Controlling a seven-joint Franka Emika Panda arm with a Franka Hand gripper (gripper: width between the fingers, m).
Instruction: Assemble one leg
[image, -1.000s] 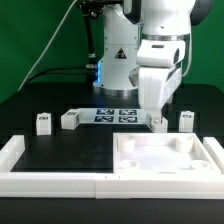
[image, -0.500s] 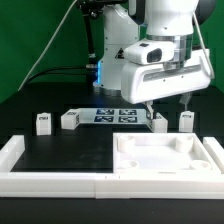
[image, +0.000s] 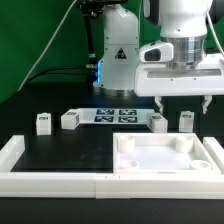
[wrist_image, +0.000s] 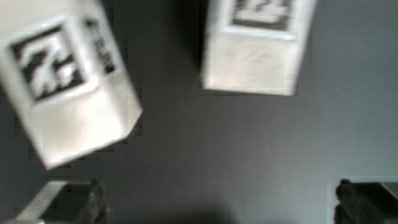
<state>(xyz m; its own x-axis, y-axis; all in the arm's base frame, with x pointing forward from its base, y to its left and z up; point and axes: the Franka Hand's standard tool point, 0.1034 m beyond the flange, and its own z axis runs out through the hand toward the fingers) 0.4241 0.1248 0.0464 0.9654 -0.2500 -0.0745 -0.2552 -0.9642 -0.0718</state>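
Observation:
Several small white legs stand in a row on the black table: two at the exterior view's left (image: 43, 122) (image: 69, 120) and two at its right (image: 158, 121) (image: 186, 120). My gripper (image: 184, 104) hangs open and empty a little above the two right legs, touching neither. In the wrist view the gripper (wrist_image: 221, 205) is open, with dark fingertips (wrist_image: 71, 203) at both edges. Two tagged legs lie beyond it, one large and tilted (wrist_image: 71, 85) and one further off (wrist_image: 258, 45). Nothing is between the jaws.
The large flat white tabletop (image: 150, 160) with corner holes lies at the front right. Long white border bars (image: 55, 181) run along the front and left. The marker board (image: 113, 115) lies behind the legs, in front of the arm's base (image: 117, 60).
The gripper has turned about its axis and shifted toward the exterior view's right. The legs have not moved.

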